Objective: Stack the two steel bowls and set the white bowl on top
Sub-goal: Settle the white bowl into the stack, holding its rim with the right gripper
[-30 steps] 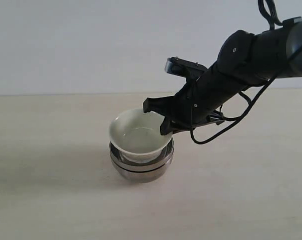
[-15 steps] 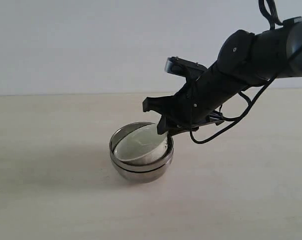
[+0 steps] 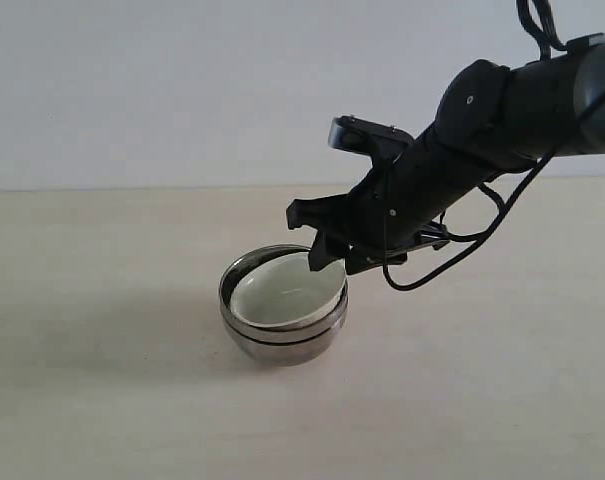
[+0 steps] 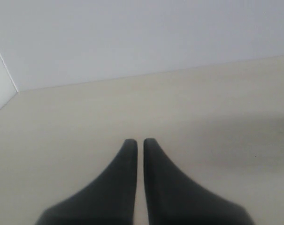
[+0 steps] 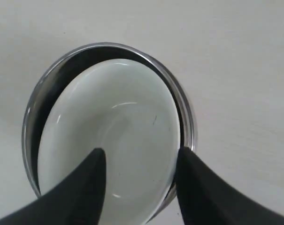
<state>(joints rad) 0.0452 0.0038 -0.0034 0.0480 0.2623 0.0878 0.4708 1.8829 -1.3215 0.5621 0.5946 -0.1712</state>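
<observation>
The two steel bowls (image 3: 282,338) stand nested in the middle of the table, their shiny rims (image 5: 185,112) one inside the other. The white bowl (image 3: 285,292) sits inside them, slightly tilted toward one side (image 5: 118,119). My right gripper (image 3: 327,252) hovers open just over the stack's right rim. In the right wrist view, one finger of the gripper (image 5: 141,152) is over the white bowl's inside and the other is over the white bowl's rim, with nothing gripped. My left gripper (image 4: 140,141) is shut and empty over bare table, outside the exterior view.
The beige tabletop (image 3: 102,400) stretches all round the stack, with a pale wall (image 3: 182,90) behind it. The right arm's cable (image 3: 452,250) loops down beside the gripper.
The white bowl, held above the steel bowls a second ago, has dropped into them. My right gripper has let go of it.
</observation>
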